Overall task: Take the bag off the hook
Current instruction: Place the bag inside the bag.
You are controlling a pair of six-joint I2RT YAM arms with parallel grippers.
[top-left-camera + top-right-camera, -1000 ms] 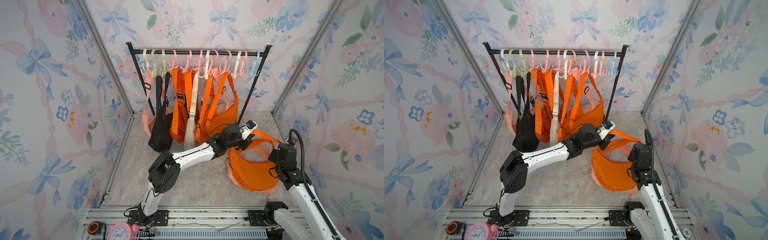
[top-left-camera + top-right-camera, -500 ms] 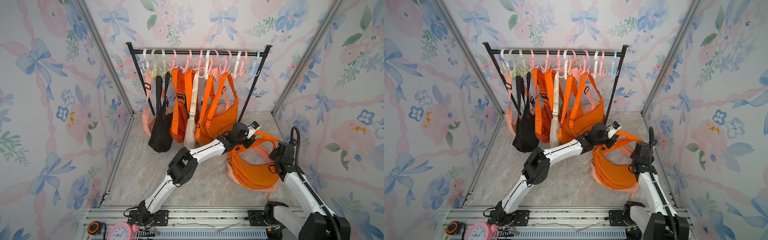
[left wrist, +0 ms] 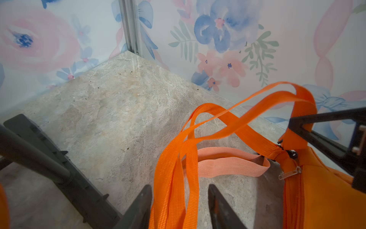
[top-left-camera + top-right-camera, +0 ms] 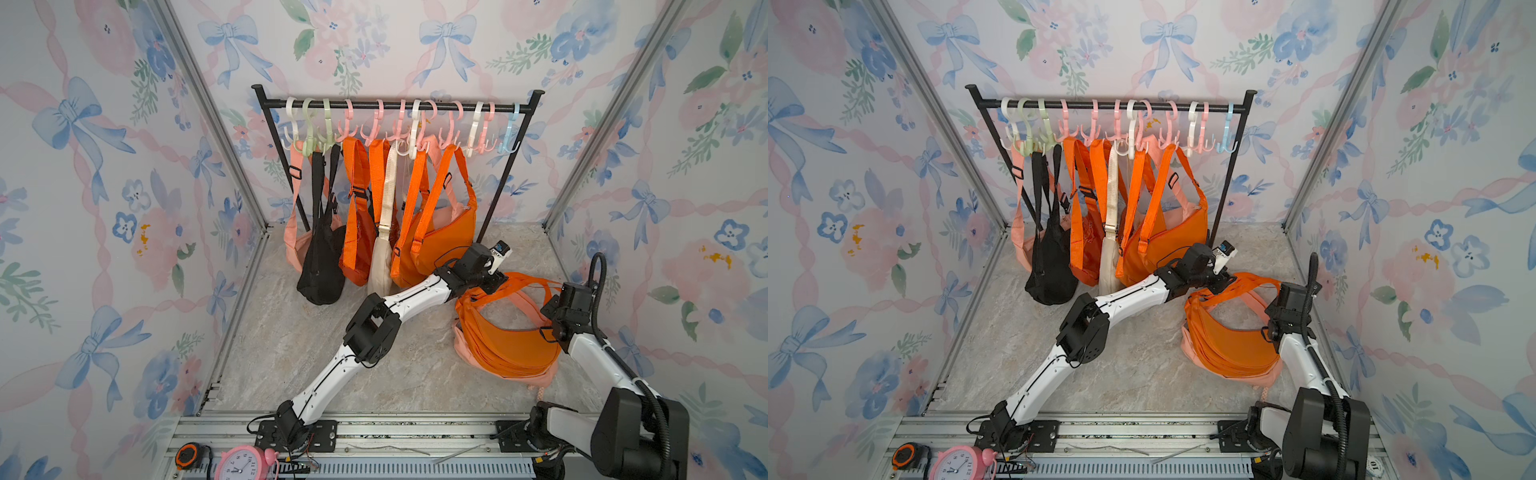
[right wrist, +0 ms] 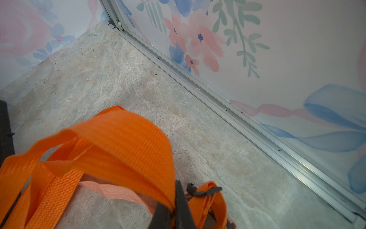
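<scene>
An orange bag lies on the marble floor at the right, off the rack's hooks, on top of a pink bag. Its orange strap runs loosely between the fingers of my left gripper, which stands open and does not pinch it. My right gripper is shut on another stretch of the strap near the bag's right end.
The black rack at the back carries several hanging bags: pink, black, orange and cream. Its right-hand hooks hang bare. The right wall is close. A pink clock and a tape measure sit on the front rail.
My left arm has stretched farther right and its jaws have opened off the strap. The bag has sunk lower onto the floor. The right gripper has kept its hold.
</scene>
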